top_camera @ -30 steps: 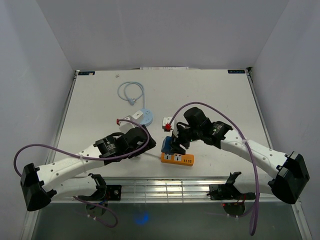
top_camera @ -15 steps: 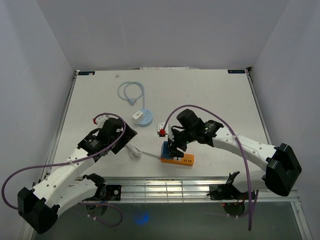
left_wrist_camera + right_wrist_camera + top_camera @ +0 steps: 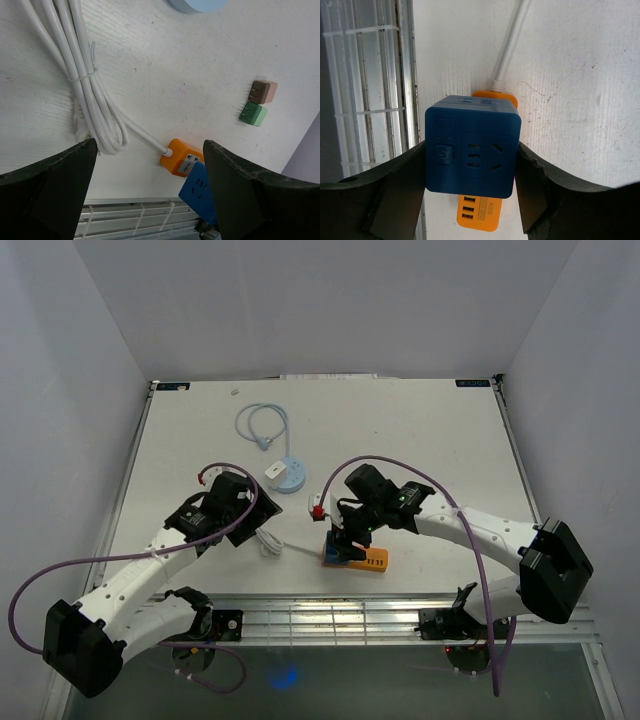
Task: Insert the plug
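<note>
While the right pincer [image 3: 470, 167] is clenched on the blue cube-shaped plug adapter [image 3: 472, 145], with one finger against each side wall, the cube hangs directly over the orange rectangular power strip [image 3: 477, 212] at the near edge of the white tabletop [image 3: 420, 430]. In the right wrist view, orange shows past both the near and far edges of the cube, so the two overlap. Whether the prongs have entered a socket is hidden under the cube's body. The strip's white power cable [image 3: 512, 40] runs away from its far end.

The left pincer [image 3: 150, 200] is released, its jaws spread wide and holding nothing. It hovers to the left of the strip, above the bundled coil of that same white cable [image 3: 90, 105]. A small brown plug [image 3: 264, 91] and a small green plug [image 3: 253, 114] lie side by side further right on the tabletop, and a pale blue round disc [image 3: 284, 475] sits further away.

The step in hand looks like the insertion itself: the plug is brought over its socket but not clearly seated. The next move probably calls for squaring the cube's prongs to the strip's socket face and pressing straight down. The light strip may slide or tip, so the free left pincer may need to steady it.
</note>
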### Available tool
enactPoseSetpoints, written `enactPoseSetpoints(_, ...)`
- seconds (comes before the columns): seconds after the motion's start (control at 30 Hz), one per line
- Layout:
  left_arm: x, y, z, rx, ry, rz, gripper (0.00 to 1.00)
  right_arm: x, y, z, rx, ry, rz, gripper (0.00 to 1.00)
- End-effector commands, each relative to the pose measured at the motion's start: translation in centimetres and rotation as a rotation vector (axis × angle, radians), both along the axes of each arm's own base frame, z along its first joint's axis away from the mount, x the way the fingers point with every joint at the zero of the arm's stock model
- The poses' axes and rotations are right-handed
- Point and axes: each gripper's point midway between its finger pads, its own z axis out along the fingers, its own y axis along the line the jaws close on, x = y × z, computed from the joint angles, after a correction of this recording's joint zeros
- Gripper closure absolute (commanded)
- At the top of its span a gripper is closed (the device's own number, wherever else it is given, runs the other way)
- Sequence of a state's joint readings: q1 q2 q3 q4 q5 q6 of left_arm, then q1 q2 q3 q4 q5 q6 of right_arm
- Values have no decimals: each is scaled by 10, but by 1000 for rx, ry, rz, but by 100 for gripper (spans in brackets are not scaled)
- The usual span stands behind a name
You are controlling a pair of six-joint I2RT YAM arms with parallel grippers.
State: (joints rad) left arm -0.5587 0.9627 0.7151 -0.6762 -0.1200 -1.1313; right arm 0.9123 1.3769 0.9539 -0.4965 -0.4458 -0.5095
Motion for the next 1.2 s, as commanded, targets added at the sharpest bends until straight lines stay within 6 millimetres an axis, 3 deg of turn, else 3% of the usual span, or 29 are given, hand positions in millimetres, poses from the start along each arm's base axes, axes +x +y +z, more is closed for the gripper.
enactPoseSetpoints(0.0, 6, 0, 16, -16, -56, -3, 3, 8, 10, 14, 31, -45, 13, 90)
enactPoseSetpoints(0.83, 5, 0, 14, -11, -68, -25, 3, 30, 13, 7, -3, -112, -60, 90)
enactPoseSetpoints(1.17, 5, -2, 16, -16, -73, -37, 3, 25, 7, -8, -69, -84, -53, 90)
